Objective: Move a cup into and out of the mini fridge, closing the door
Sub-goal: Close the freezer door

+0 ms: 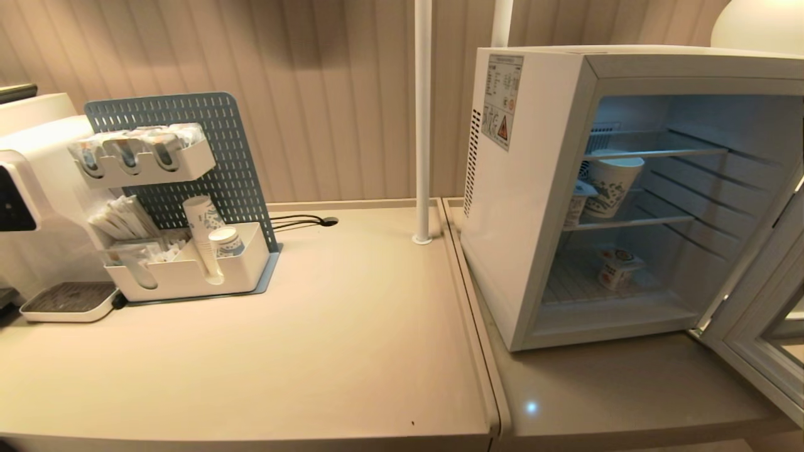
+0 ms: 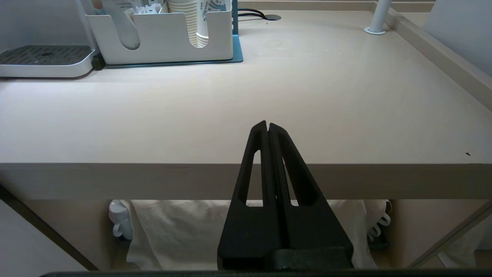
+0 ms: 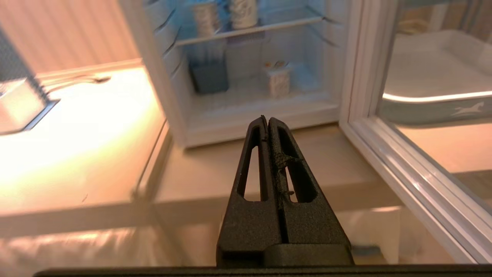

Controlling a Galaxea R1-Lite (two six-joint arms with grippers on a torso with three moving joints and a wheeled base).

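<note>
The white mini fridge [image 1: 527, 207] stands on the right side of the counter with its door [image 1: 763, 314] swung open to the right. A patterned paper cup [image 1: 612, 186] stands on the middle wire shelf, with a smaller cup [image 1: 576, 202] beside it. In the right wrist view the cup [image 3: 243, 13] shows at the top, on its shelf. My right gripper [image 3: 266, 120] is shut and empty, low in front of the counter edge before the open fridge [image 3: 215, 115]. My left gripper [image 2: 266, 124] is shut and empty, parked before the counter's front edge. Neither arm shows in the head view.
A small carton [image 1: 619, 267] lies on the fridge floor. A blue pegboard organiser [image 1: 188, 207] with stacked cups and sachets and a white water dispenser [image 1: 31, 188] stand at the left. A white pole [image 1: 423, 119] rises beside the fridge. A step [image 1: 477, 326] divides the two countertops.
</note>
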